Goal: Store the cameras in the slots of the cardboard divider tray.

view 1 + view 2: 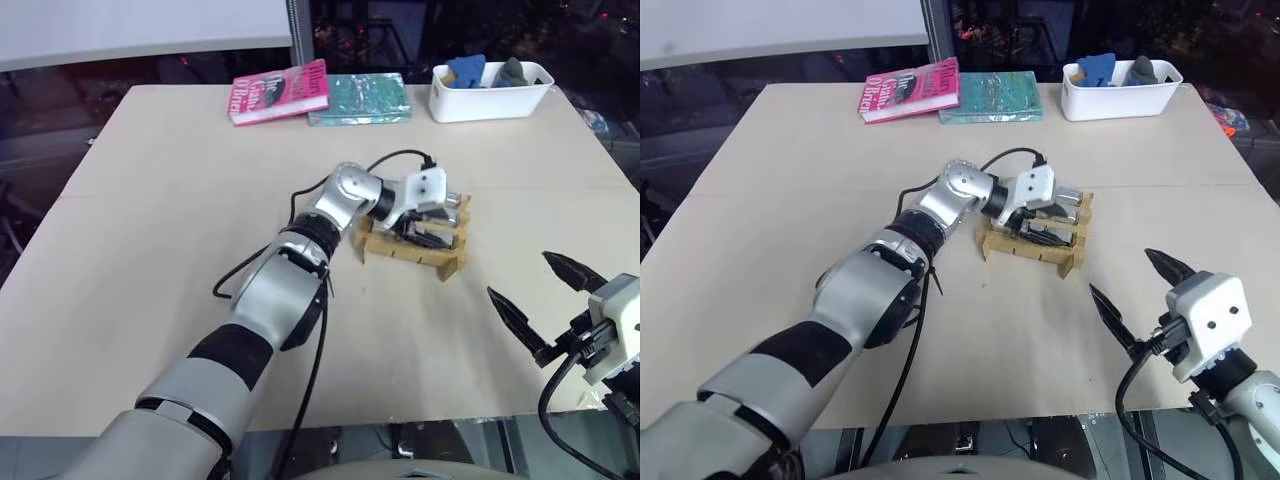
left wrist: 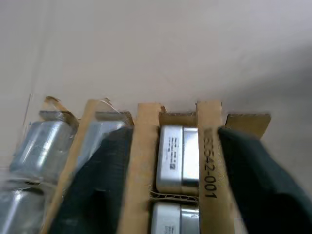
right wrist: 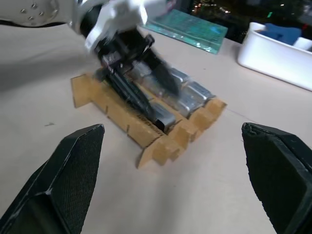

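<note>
Nearest me, my right gripper (image 1: 545,297) hangs off the near right of the cardboard divider tray (image 1: 446,262), its black fingers (image 3: 73,165) spread wide and empty. My left gripper (image 2: 170,180) reaches down into the tray, jaws parted astride a cardboard wall with nothing pinched between them. Silver cameras (image 2: 178,156) sit in the slots right beside those fingers. Beyond the tray lie a pink book (image 1: 280,92), a teal book (image 1: 358,99) and a white bin (image 1: 490,92).
</note>
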